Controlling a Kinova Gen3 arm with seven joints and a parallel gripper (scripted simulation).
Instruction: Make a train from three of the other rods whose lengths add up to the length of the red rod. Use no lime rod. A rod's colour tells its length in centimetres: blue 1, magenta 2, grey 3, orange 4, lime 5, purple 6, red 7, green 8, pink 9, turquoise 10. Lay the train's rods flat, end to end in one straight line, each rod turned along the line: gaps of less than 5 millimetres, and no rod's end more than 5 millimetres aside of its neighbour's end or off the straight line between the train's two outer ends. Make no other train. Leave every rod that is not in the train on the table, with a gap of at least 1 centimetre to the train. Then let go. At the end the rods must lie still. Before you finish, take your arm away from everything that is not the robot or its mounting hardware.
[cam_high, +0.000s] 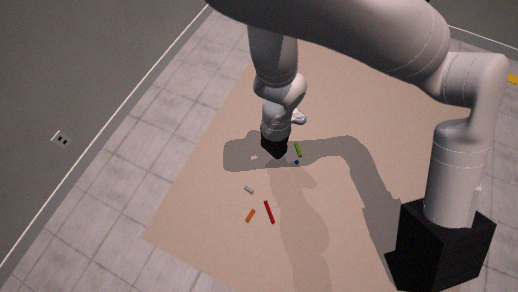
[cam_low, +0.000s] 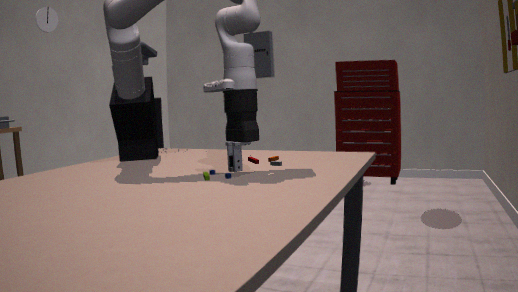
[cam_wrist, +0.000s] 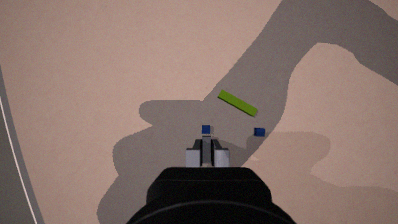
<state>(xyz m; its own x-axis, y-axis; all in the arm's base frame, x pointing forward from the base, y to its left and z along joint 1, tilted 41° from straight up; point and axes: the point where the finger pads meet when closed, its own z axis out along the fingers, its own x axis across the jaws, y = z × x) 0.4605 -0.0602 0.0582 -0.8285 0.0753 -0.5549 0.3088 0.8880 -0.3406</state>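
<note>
The white arm's black 2-finger gripper (cam_low: 234, 163) hung straight down over the tan table top (cam_low: 150, 225), its tips at or just above the surface in the exterior view. The grey fingers stood narrowly apart and held nothing; the thin dark strip between them was just the gap.

In the wrist view a small blue cube-like rod (cam_wrist: 205, 129) lay just ahead of the fingertips, and a second small blue rod (cam_wrist: 259, 132) lay to its right, apart from it. A flat lime-green rod (cam_wrist: 237, 102) lay beyond both, slanted, touching neither. The exterior view showed the same 3 pieces on the near side of the gripper, all inside the arm's shadow.

Well apart from that cluster, in the top view, lay the long red rod (cam_high: 269, 212), with a short orange rod (cam_high: 250, 215) beside it and a short grey rod (cam_high: 248, 189) a little farther off. None of these 3 touched another, and they lay at different angles, so no 2 rods stood end to end.

The arm rose from a black box-shaped base (cam_high: 480, 235) at the table's edge. A red drawer cabinet (cam_low: 367, 115) stood by the wall behind the table.
</note>
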